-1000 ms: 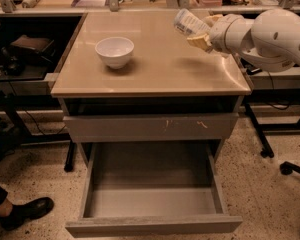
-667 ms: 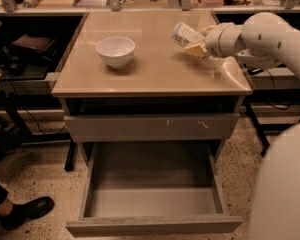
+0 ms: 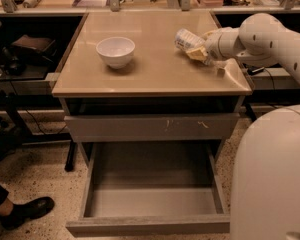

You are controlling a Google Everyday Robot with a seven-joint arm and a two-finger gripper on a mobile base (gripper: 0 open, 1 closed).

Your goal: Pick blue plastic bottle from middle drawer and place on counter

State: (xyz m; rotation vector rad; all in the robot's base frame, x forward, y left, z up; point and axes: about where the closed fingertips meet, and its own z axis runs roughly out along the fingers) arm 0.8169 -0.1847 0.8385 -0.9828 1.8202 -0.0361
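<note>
The blue plastic bottle (image 3: 186, 39) is tilted on its side in my gripper (image 3: 196, 50), just above the right part of the beige counter (image 3: 155, 69). The gripper is opening around the bottle, with the white arm reaching in from the right. The middle drawer (image 3: 152, 194) stands pulled open below, and its grey floor holds nothing. Whether the bottle touches the counter I cannot tell.
A white bowl (image 3: 115, 51) stands on the counter's left part. A shut grey drawer front with scratch marks (image 3: 152, 127) sits above the open drawer. A cluttered bench (image 3: 20, 59) is at the left. A person's black shoe (image 3: 25, 211) is at the lower left. My white body (image 3: 272, 179) fills the lower right.
The gripper has carried the bottle left and lower over the counter. My white body now fills the lower right.
</note>
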